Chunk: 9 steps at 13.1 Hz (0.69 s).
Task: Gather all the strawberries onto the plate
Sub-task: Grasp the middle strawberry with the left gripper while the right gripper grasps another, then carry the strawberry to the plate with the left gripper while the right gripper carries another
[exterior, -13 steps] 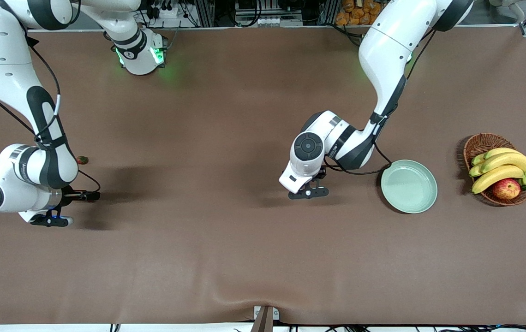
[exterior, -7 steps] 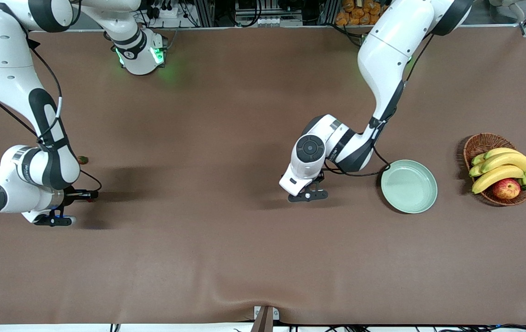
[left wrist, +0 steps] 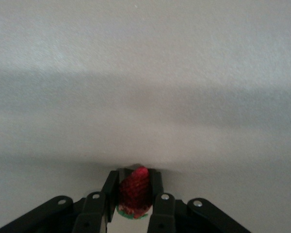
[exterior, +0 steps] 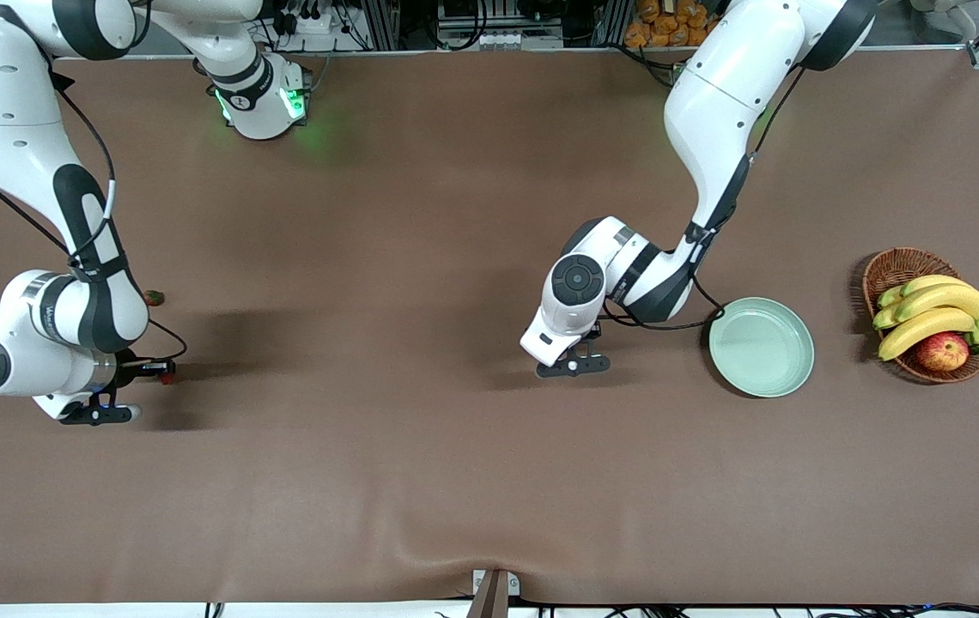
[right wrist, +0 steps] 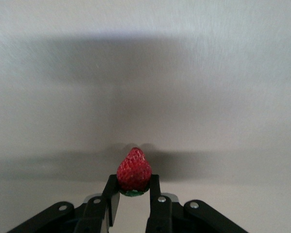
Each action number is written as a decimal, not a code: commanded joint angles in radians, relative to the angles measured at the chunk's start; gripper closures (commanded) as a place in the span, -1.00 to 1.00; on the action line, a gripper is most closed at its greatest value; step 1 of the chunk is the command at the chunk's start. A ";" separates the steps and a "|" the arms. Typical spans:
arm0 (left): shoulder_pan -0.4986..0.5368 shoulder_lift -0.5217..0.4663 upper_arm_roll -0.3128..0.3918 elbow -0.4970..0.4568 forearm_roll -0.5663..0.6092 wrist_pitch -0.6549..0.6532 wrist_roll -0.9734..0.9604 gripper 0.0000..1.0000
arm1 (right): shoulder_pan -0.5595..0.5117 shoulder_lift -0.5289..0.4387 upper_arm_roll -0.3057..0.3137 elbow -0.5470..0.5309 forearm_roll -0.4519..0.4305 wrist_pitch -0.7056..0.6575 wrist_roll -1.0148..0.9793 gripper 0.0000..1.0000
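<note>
Black fingers of the left gripper (left wrist: 134, 194) clamp a strawberry (left wrist: 134, 190) low over the brown table (exterior: 421, 481), near its middle, beside the plate (exterior: 761, 347). Toward the right arm's end, the right gripper (right wrist: 134, 187) pinches a second strawberry (right wrist: 134, 171) just above the cloth. A third strawberry (exterior: 154, 298) lies on the table close by that arm. At the left arm's end sits a wicker basket (exterior: 897, 267) with bananas (exterior: 936, 311) and an apple (exterior: 942, 351).
</note>
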 commanded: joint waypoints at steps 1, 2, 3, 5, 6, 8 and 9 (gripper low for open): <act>0.106 -0.097 -0.017 -0.029 0.006 -0.066 0.050 1.00 | 0.068 -0.021 0.016 0.066 0.020 -0.013 0.002 0.86; 0.152 -0.128 -0.018 -0.032 0.004 -0.102 0.123 1.00 | 0.111 -0.023 0.016 0.072 0.056 -0.013 0.039 0.85; 0.204 -0.152 -0.018 -0.043 0.006 -0.133 0.185 1.00 | 0.155 -0.024 0.016 0.072 0.113 -0.013 0.097 0.82; 0.282 -0.200 -0.020 -0.092 0.004 -0.149 0.289 1.00 | 0.244 -0.023 0.016 0.070 0.220 -0.010 0.195 0.77; 0.322 -0.217 -0.018 -0.124 0.006 -0.152 0.340 1.00 | 0.290 -0.020 0.016 0.070 0.277 -0.001 0.246 0.77; 0.431 -0.220 -0.018 -0.158 0.018 -0.152 0.465 1.00 | 0.396 -0.017 0.010 0.072 0.380 0.014 0.364 0.79; 0.480 -0.211 -0.018 -0.169 0.018 -0.149 0.524 1.00 | 0.451 -0.013 0.010 0.073 0.432 0.031 0.424 0.79</act>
